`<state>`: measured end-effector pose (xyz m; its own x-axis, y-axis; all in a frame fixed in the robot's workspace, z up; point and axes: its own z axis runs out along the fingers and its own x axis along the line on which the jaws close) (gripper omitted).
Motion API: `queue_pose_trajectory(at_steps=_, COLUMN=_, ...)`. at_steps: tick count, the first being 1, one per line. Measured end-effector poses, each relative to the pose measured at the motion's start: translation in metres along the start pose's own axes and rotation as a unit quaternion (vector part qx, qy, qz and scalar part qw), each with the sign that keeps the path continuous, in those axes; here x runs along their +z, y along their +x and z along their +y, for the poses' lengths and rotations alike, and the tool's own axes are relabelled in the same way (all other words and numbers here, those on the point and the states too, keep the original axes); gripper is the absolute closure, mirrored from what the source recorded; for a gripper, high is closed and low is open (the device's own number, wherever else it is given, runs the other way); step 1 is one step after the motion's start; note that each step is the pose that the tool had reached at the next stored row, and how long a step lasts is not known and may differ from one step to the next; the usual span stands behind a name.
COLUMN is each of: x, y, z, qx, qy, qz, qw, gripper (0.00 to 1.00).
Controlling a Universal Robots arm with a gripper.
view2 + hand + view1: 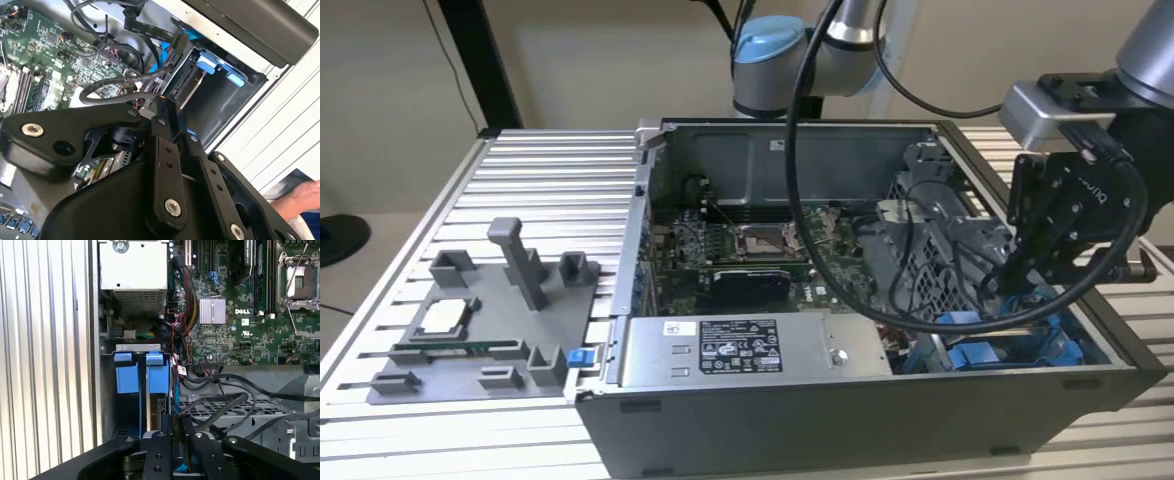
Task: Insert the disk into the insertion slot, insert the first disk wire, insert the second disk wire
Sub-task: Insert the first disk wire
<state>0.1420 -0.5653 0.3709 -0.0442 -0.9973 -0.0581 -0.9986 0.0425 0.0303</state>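
Observation:
The disk (pixel 161 412) stands on edge in the insertion slot (pixel 157 377), between the slot's blue tabs, and its connector edge (pixel 195 84) faces my gripper. In both wrist views my gripper (pixel 175 421) (pixel 162 102) is right at that edge, its black fingers (pixel 159 450) drawn close together. A bit of blue shows between them, like the blue wire (pixel 173 50) that runs past the bay. A black wire (pixel 115 82) loops beside the fingertips. In the exterior view the gripper (pixel 1021 285) reaches down into the case's right end, above the blue rails (pixel 974 355).
The open case holds a motherboard (pixel 240 315), a grey box with a sticker (pixel 720 350) and a perforated cage (pixel 225 410) with loose black cables over it. A grey fixture tray (pixel 480 320) lies on the ribbed table. A person's hand (pixel 305 195) is outside the case.

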Motion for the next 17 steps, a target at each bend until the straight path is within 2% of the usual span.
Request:
queue_pose_trajectory(at_steps=9, x=0.0005, y=0.0000, z=0.0000, qx=0.000, qy=0.0002, qz=0.0005, qw=1.0000, gripper=1.00)
queue_pose_trajectory(at_steps=13, x=0.0029, y=0.0002, z=-0.0001, qx=-0.002, qy=0.0039, qz=0.0015, qw=1.0000, gripper=1.00)
queue_pose_trajectory(at_steps=17, x=0.0055, y=0.0003, z=-0.0006, qx=-0.003, qy=0.0066, qz=0.0049, qw=1.0000, gripper=1.00)
